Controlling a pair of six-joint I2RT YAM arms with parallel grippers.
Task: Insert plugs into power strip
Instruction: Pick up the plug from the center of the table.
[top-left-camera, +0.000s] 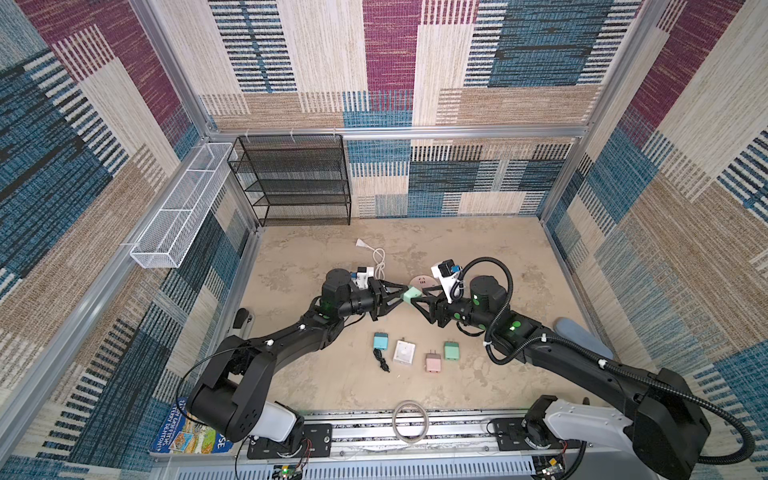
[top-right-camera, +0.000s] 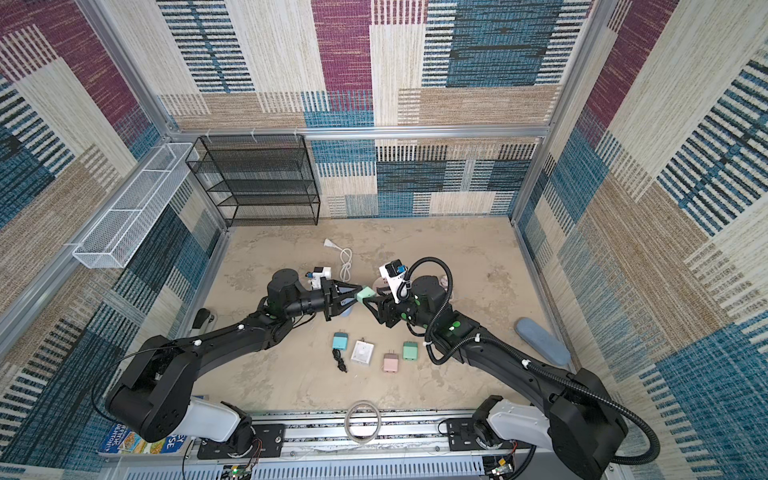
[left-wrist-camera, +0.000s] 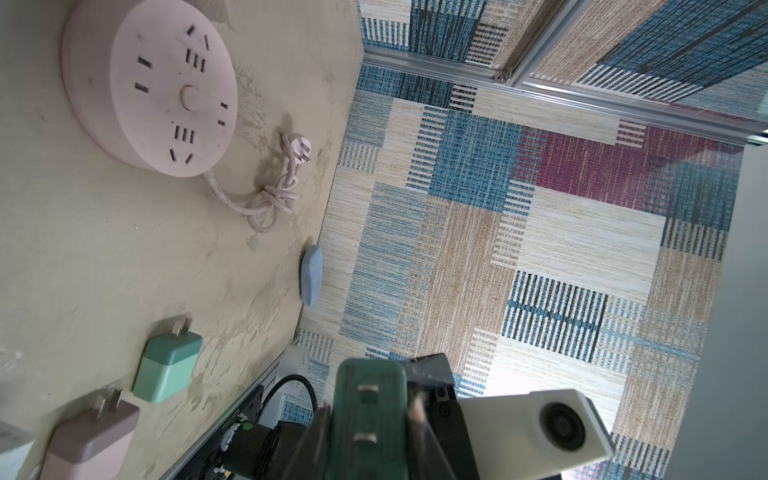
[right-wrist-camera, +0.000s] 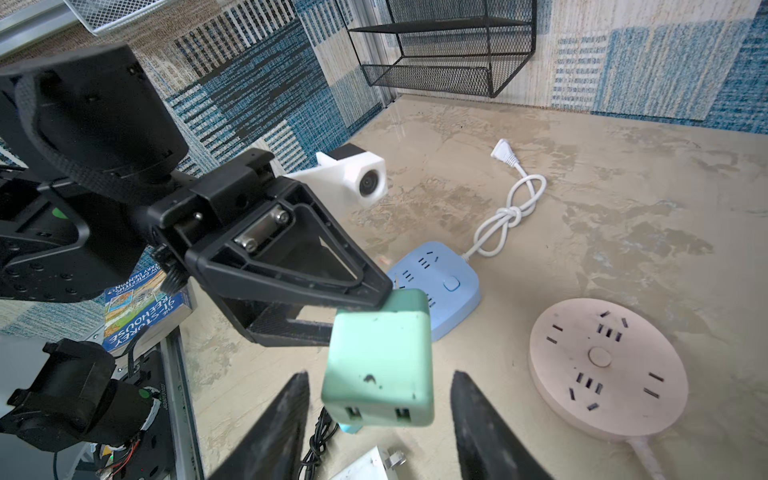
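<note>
Along the left wall hangs a long white wire basket (top-left-camera: 181, 206) split into compartments, and against the back wall stands a black mesh shelf rack (top-left-camera: 295, 178) of several tiers. Over the middle of the table (top-left-camera: 478, 249) the left gripper (top-left-camera: 400, 297) is clamped on a mint green plug (right-wrist-camera: 378, 357), held in the air with its prongs toward the left wrist camera and two ports toward the right one. The right gripper (right-wrist-camera: 378, 374) has its fingers (right-wrist-camera: 291, 407) spread to either side of that plug's free end, a gap showing on each side. Nearer the arm bases lie a teal plug (top-left-camera: 380, 340) with a black cord (top-left-camera: 381, 360), a white plug (top-left-camera: 404, 352), a pink plug (top-left-camera: 433, 363) and a second mint green plug (top-left-camera: 451, 350), all flat on the table. The blue power strip (right-wrist-camera: 436, 282) with its knotted white cord (right-wrist-camera: 511, 212) is almost wholly hidden under the left gripper in both top views. The round pink power strip (right-wrist-camera: 602, 365) shows there only as a sliver behind the right gripper. A blue-grey oblong thing (top-left-camera: 582, 336) by the right wall is hard to identify. A book (right-wrist-camera: 141, 316) beside the left arm's base reads "91-STOREY TREEHOUSE", and in a top view "TERRY DENTON".
</note>
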